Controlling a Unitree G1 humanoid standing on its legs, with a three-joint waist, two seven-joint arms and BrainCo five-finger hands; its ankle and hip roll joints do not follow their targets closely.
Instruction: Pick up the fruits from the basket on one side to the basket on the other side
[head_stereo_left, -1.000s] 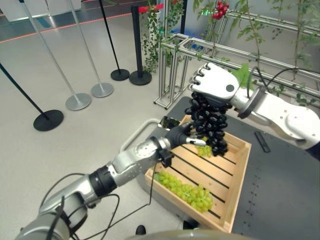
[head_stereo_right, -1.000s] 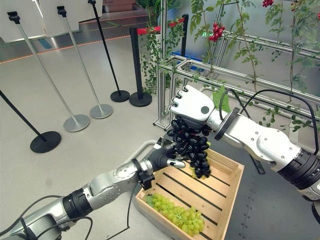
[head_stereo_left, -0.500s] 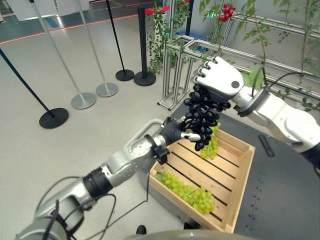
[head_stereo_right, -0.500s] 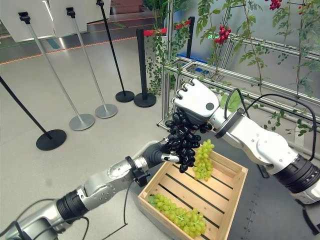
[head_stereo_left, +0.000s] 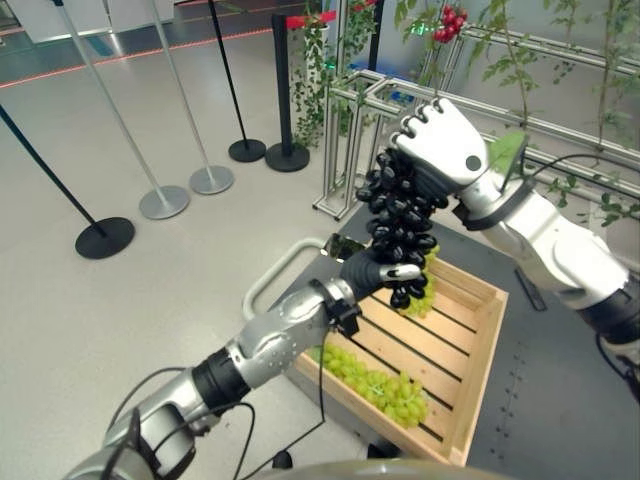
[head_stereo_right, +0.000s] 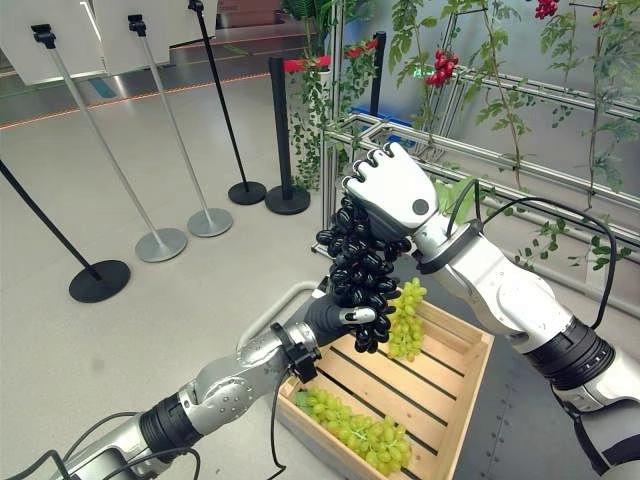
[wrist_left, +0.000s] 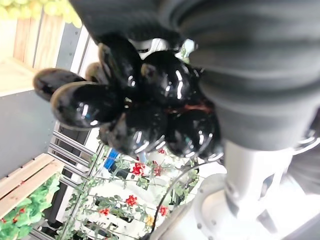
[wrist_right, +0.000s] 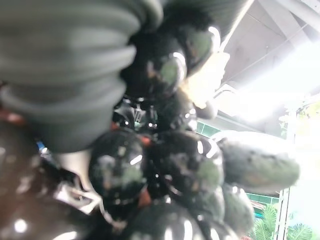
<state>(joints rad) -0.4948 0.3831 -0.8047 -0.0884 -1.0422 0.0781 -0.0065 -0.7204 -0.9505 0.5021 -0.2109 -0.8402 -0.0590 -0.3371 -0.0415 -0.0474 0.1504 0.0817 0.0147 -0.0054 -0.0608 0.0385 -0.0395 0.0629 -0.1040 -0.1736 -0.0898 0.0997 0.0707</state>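
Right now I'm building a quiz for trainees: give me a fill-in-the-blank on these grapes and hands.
1. The right hand grips the top of the ___ grapes.
2. The left hand touches that bunch at its ___ end.
3. The grapes lying in the crate are ___.
4. The crate is made of ___.

Missing words: black; lower; green; wood

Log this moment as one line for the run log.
right hand: shut on black grapes, lifted above crate | left hand: at bunch's bottom | green grapes: in crate
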